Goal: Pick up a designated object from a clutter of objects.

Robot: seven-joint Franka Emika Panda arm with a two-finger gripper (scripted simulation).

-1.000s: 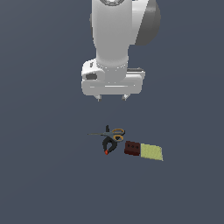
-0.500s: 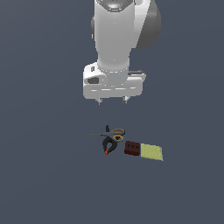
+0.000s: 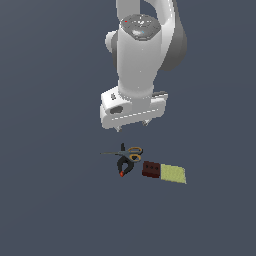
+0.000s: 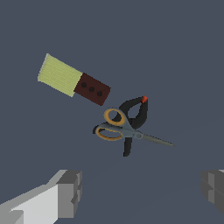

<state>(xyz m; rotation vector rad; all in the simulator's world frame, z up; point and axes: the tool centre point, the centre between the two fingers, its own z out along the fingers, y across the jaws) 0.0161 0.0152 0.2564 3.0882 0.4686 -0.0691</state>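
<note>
Spread wide, my claw (image 3: 132, 126) hangs in the air above the clutter with nothing between its fingers (image 4: 65, 192); in the wrist view one finger shows at each lower corner, far apart, with bare dark grey counter (image 3: 50, 200) between them. Below me lies the small group of things. Reddish-brown and rectangular, the block (image 3: 151, 170) rests flat on the counter, and the wrist view shows three dark spots in a row on its top face (image 4: 92, 89). One short end of it touches the flat yellow-green pad (image 3: 173, 174), so the two lie end to end in one line; in the exterior view the pad is on the block's right. On the block's other side, toward the exterior view's left, sits the black clamp (image 3: 124, 166) with its red tip (image 3: 121, 174), just beside the block but not touching it as far as I can see. Scissors with orange-yellow handles (image 3: 131, 152) lie across the clamp, their handles near the block and their grey blades (image 4: 154, 140) pointing away from it. My claw is well apart from all of these, and in the exterior view it stands above the scissors and clamp rather than over the block.
</note>
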